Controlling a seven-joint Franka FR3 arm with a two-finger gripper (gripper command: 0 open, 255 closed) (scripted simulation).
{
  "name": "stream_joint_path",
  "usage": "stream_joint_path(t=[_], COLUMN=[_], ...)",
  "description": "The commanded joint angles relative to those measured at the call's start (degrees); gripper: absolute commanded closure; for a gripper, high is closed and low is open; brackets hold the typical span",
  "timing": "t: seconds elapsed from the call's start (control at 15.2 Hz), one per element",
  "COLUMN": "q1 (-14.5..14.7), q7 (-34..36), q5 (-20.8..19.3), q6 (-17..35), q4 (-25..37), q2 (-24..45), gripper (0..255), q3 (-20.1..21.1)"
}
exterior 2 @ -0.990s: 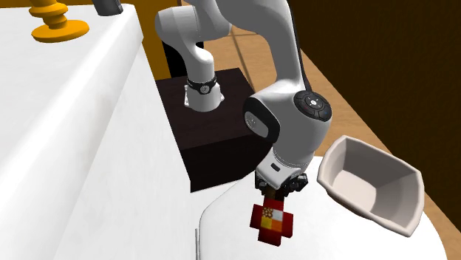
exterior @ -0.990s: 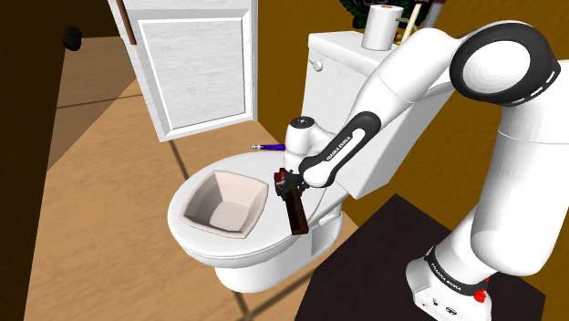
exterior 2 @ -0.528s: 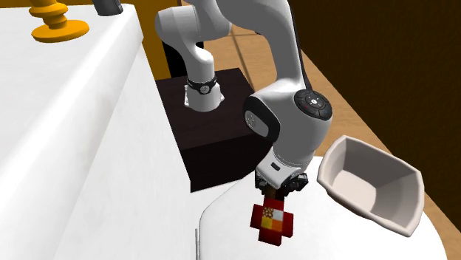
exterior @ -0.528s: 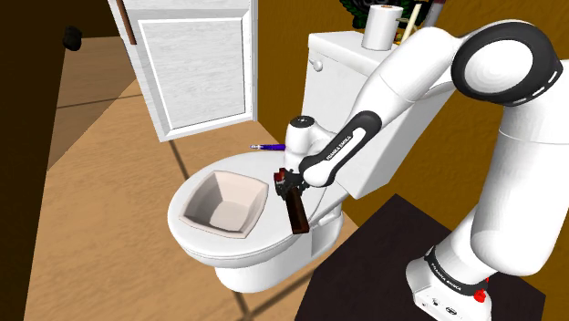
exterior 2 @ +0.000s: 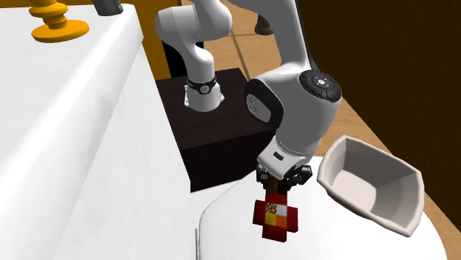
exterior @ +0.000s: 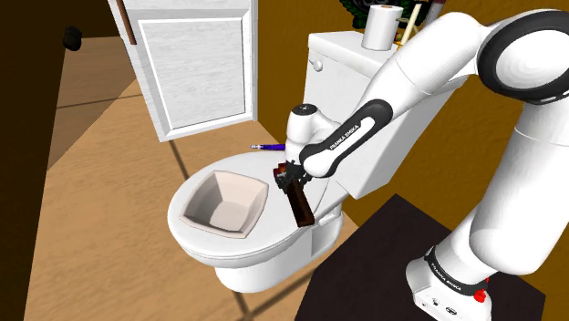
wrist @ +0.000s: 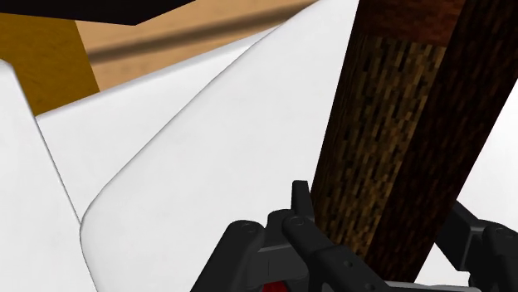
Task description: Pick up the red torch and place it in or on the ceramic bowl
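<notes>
The red torch (exterior: 301, 205) (exterior 2: 274, 218) (wrist: 398, 141) is clasped near its red and yellow end by the pincer (exterior: 285, 178) (exterior 2: 279, 179) (wrist: 382, 240), which is closed tight on the dark brownish shaft. The torch is held nearly level, with its red and yellow end pointing away from the robot's base, over the white toilet lid (exterior: 274, 239) (exterior 2: 222, 229). Whether that end touches the lid cannot be told. The pale, square-sided bowl (exterior: 239, 196) (exterior 2: 384, 203) is set on the same lid, near the torch and apart from it, toward the shoulder view's left. The toilet tank (exterior: 337, 55) is seen behind, with a paper roll (exterior: 381, 25) stood on it. A small purple object (exterior: 267, 147) is seen on the wooden floor (exterior: 100, 182).
</notes>
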Motion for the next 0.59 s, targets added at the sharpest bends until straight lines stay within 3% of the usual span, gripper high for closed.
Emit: stream_joint_path(t=[0.0,0.53], q1=[-0.3,-1.1], q7=[-0.7,-3.2], q5=[0.9,4.3], q6=[-1.6,-7.1], q4=[0.1,0.4], q2=[-1.5,-7.1], gripper=[255,255], q3=[0.5,1.8])
